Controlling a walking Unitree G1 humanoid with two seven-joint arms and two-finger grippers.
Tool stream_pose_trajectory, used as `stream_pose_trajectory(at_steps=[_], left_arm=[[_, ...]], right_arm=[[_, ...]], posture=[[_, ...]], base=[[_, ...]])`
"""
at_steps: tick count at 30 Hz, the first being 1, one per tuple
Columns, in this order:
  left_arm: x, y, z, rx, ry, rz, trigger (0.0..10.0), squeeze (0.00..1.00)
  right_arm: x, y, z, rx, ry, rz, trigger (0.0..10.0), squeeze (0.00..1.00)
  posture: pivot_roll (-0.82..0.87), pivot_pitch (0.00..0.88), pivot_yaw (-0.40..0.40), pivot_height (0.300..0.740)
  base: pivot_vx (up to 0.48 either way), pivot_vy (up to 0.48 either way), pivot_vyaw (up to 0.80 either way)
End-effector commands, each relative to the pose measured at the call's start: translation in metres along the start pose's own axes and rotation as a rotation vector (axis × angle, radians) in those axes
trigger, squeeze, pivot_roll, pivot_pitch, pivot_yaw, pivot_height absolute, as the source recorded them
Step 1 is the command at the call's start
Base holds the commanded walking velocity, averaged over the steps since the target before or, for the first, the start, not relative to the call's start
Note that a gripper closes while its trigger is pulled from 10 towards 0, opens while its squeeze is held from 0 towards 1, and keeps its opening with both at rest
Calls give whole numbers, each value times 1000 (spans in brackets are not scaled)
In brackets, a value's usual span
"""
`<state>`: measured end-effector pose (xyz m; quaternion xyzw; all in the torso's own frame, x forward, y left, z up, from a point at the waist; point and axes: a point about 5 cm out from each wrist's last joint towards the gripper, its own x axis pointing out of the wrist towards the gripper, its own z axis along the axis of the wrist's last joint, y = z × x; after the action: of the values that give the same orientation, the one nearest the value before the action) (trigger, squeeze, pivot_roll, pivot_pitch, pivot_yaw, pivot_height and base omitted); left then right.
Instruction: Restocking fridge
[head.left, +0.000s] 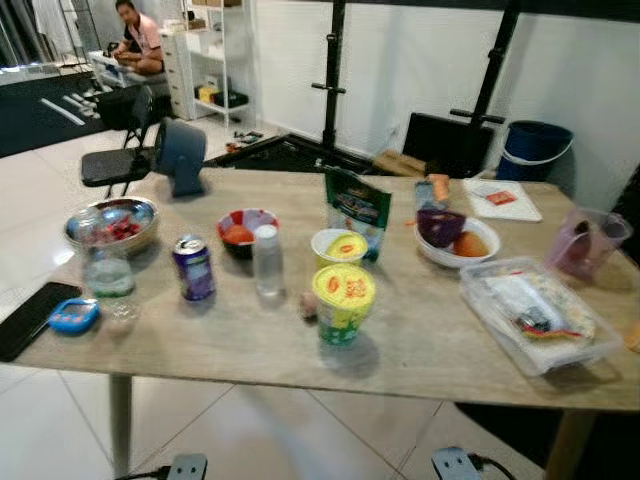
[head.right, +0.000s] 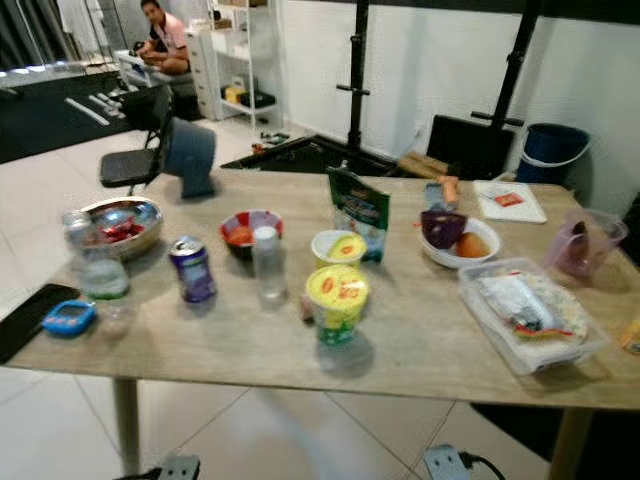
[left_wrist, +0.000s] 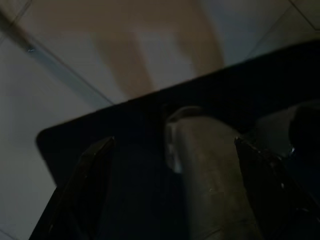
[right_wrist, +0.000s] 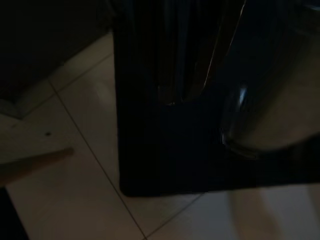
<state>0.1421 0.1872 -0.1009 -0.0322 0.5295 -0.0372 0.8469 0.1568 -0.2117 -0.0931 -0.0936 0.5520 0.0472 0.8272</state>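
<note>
Table (head.left: 430, 345) holds purple can (head.left: 194, 268), clear bottle (head.left: 267, 260), yellow-lidded cup (head.left: 343, 302), green bag (head.left: 356, 210), open tray (head.left: 535, 312). Left gripper (left_wrist: 175, 165) fingers spread; right gripper state unclear.

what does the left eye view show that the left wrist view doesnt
Left eye view: the wooden table set with a purple can, a clear bottle, a yellow-lidded cup and a green bag. Left wrist view: a dark close-up of a black panel and a grey cylinder. Both: pale tiled floor.
</note>
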Motion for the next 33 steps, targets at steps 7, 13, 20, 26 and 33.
stream_pose_trajectory(at_steps=[7,13,20,26,33], left_arm=[[0,1,2,-15,-6,10,10000,0],[0,0,2,-20,-9,6,10000,0],[0,0,1,-20,-8,8,10000,0],[0,0,1,-21,-7,14,10000,0],[0,2,0,-23,-3,28,10000,0]], right_arm=[[-1,-5,1,-10,0,-15,10000,0],[-1,-6,0,-14,1,-16,10000,0],[-1,-7,0,-17,-1,-21,10000,0],[-1,-8,0,-18,-1,-23,10000,0],[-3,-18,-2,-18,8,-76,10000,0]], posture=[[-19,0,-7,740],[-21,0,-7,740],[-21,0,-7,740],[-21,0,-7,740],[-20,0,-6,740]], base=[[0,0,0],[0,0,0],[0,0,0],[0,0,0],[0,0,0]])
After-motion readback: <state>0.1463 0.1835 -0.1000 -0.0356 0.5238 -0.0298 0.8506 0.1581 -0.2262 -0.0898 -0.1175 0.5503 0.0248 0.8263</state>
